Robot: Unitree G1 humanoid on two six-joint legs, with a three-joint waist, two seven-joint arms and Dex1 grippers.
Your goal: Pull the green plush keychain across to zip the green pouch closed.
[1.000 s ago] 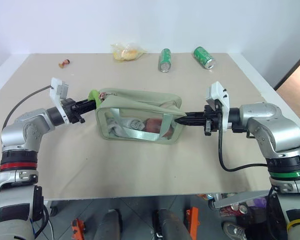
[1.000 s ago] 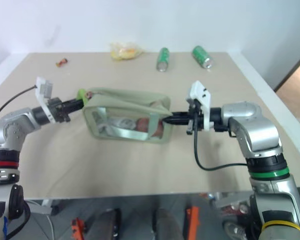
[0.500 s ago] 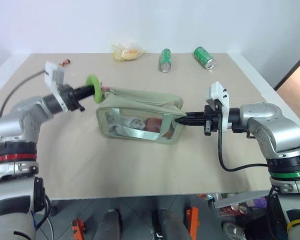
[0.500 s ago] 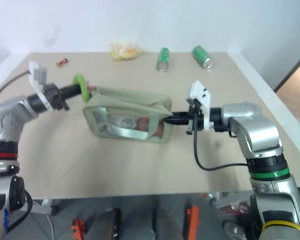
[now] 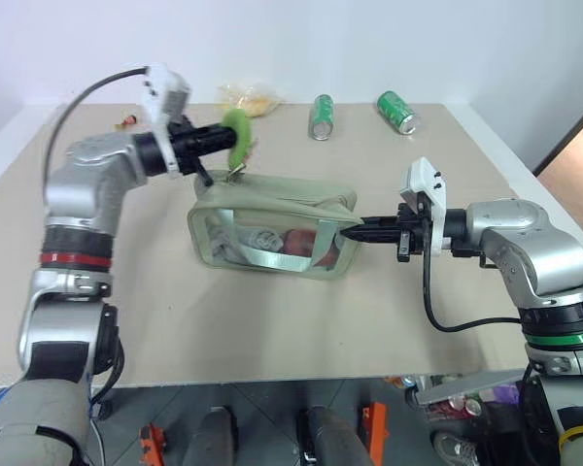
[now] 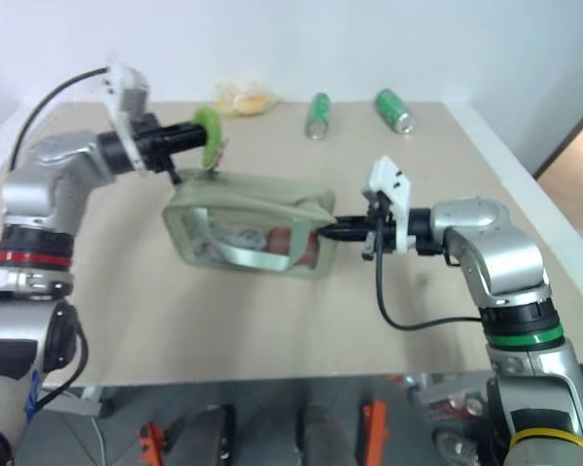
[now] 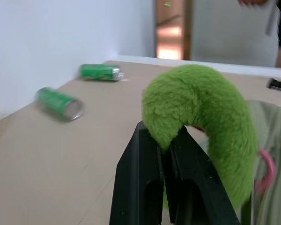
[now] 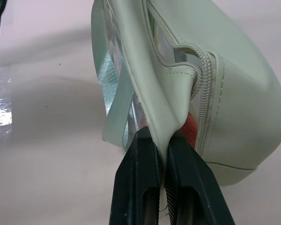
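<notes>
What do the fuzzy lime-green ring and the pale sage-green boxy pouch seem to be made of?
The fuzzy lime-green ring: plush, probably synthetic fur; its surface is matte with a soft, fibrous outline. The pale sage-green boxy pouch: smooth, matte sheet with stitched seams, possibly faux leather or coated fabric; its side panel looks like clear plastic, since the contents show through.

Left arm was raised and bent across above the green pouch [image 5: 272, 223], left end effector [image 5: 225, 137] level, fingers clamped on the green plush keychain [image 5: 237, 137]. Right arm reached inward from the pouch's right end, right end effector [image 5: 355, 231] pinching its fabric strap, tilted slightly downward.
</notes>
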